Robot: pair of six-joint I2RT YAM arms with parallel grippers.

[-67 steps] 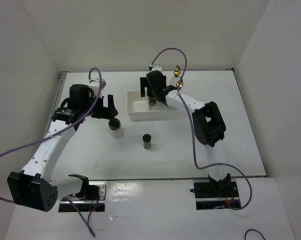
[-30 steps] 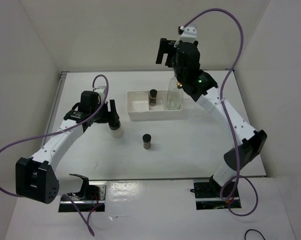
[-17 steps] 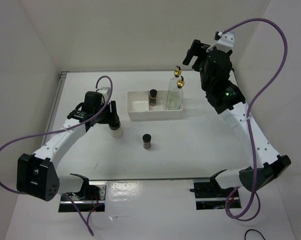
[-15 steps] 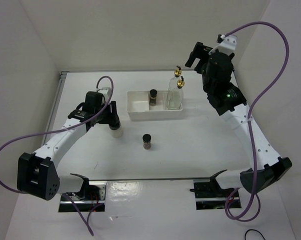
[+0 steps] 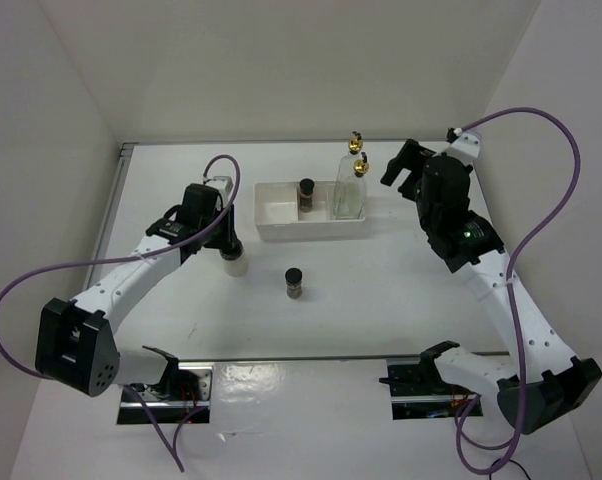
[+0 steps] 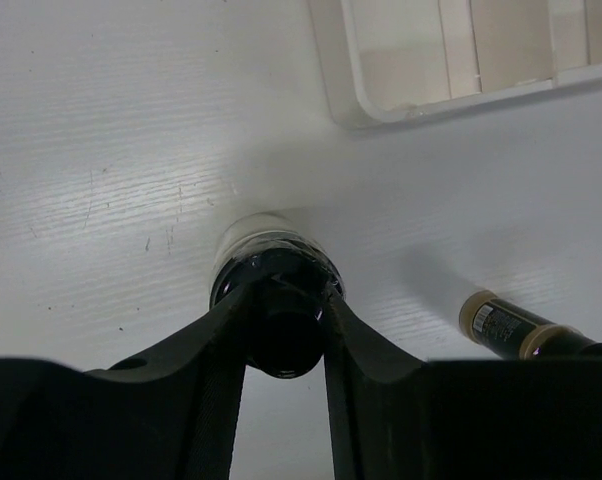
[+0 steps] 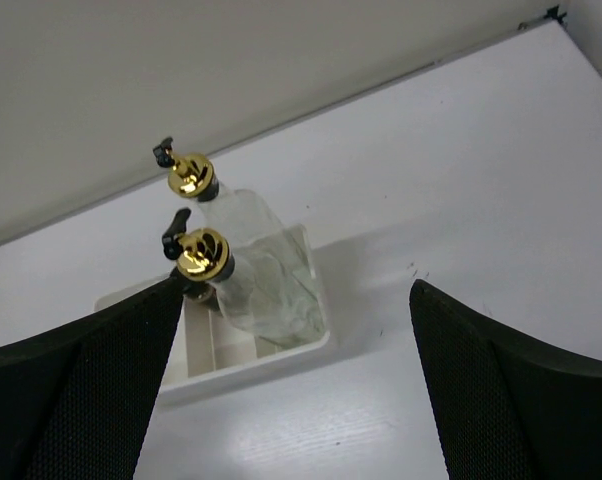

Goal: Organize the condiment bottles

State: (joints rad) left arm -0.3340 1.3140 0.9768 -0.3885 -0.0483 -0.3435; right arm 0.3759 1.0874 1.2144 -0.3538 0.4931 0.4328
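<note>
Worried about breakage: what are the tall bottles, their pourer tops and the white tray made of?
The tall bottles look like clear glass: the background shows through their glossy flat walls. Their pourer tops look like polished gold-toned metal, mirror-bright, possibly plated plastic. The tray looks like opaque white plastic with rounded corners; ceramic can't be excluded.

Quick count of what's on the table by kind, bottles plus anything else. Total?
tall clear glass bottles, gold tops: 2
small dark jars, black caps: 2
whitish jar, black cap: 1
white tray: 1
Total: 6 things, 5 of them bottles or jars.
</note>
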